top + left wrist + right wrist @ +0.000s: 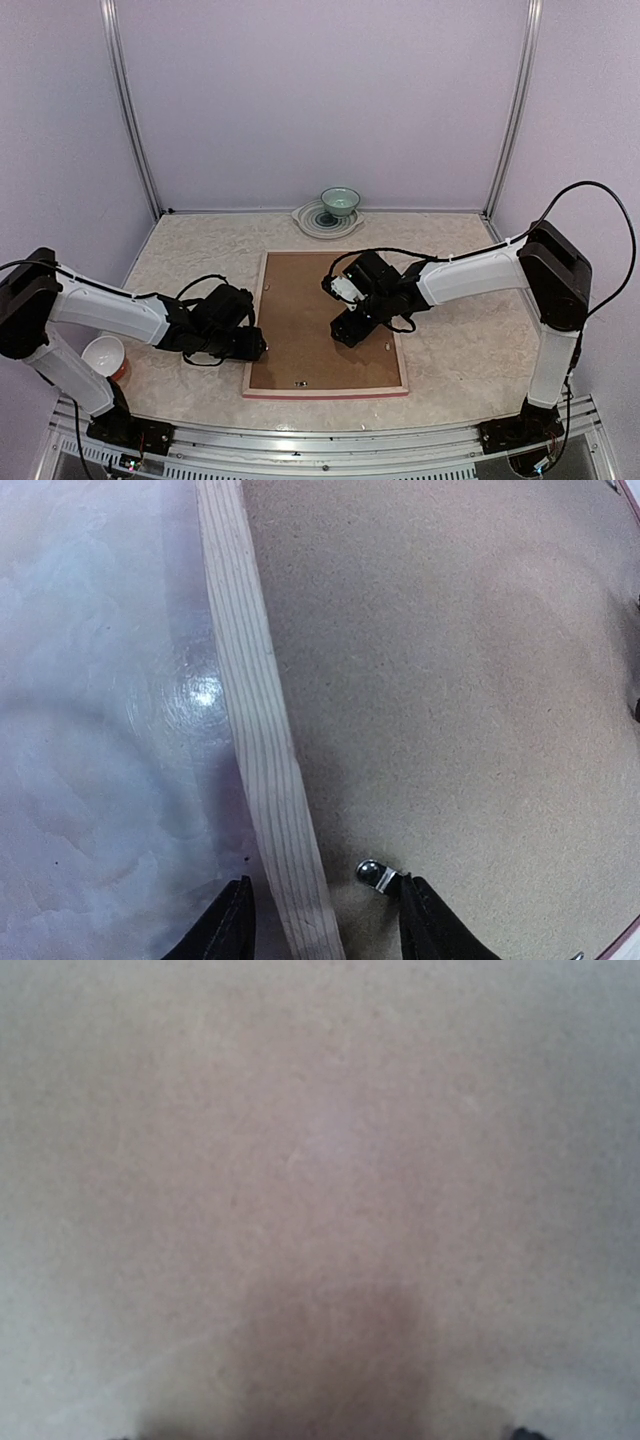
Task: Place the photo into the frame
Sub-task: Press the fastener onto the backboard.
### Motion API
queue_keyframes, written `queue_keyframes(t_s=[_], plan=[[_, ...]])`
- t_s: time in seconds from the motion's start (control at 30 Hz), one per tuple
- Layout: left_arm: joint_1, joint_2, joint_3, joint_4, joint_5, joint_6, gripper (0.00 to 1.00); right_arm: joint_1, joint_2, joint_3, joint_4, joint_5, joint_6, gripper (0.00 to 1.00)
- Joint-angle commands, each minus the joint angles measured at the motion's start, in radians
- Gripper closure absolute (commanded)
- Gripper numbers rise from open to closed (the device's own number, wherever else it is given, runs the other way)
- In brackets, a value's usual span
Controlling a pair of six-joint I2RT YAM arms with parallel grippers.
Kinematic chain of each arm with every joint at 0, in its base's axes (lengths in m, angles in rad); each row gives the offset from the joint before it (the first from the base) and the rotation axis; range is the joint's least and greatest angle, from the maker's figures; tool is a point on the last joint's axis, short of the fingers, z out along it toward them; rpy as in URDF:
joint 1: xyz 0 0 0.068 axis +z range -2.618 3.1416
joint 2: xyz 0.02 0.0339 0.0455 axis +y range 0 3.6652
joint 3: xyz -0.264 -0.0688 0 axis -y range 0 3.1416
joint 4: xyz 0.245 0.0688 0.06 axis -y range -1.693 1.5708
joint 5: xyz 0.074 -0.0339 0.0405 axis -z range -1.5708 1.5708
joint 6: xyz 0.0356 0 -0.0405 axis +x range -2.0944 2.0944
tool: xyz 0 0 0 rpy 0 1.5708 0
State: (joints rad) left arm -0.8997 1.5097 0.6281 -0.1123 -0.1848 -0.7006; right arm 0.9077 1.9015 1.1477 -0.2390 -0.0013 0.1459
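The frame [325, 392] lies face down mid-worktop, pale wood back up. The photo shows in no view, and I cannot tell whether it sits under the brown backing board [310, 300] filling the frame.

The left claw [328, 925] stands parted astride the frame's nine o'clock rail near its seven o'clock corner. It grips nothing, and one finger [425, 920] is just beside a small metal tab [375, 873]. The right claw [345, 330] is down on the board towards three o'clock; its wrist view is a blur of board, but it stands wide open.

My worry is that finger snagging or bending the tab. Closing on the rail and lifting could also tilt the frame and slide the board loose.

The worktop [450, 250] is pale, marbled and glossy, so a push could skate the frame. A green bowl [340, 203] on a plate [312, 222] sits at twelve o'clock, a white bowl [103, 355] at eight. The walls are plain lilac.
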Motion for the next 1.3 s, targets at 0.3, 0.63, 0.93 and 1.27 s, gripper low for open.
queue_keyframes(t_s=[0.3,0.63,0.93,1.27], plan=[[-0.005,0.009,0.042,-0.04,-0.018,0.006,0.44,0.01,0.051,-0.02,-0.058,-0.017,0.004,0.19],[-0.005,0.059,0.04,-0.018,0.006,0.007,0.45,0.01,0.047,-0.023,-0.059,-0.014,0.004,0.19],[-0.005,0.024,-0.006,-0.032,0.004,-0.01,0.51,0.01,0.051,-0.024,-0.057,-0.015,0.003,0.19],[-0.004,0.009,-0.046,-0.027,0.002,-0.025,0.6,0.01,0.047,-0.026,-0.06,-0.014,0.003,0.19]])
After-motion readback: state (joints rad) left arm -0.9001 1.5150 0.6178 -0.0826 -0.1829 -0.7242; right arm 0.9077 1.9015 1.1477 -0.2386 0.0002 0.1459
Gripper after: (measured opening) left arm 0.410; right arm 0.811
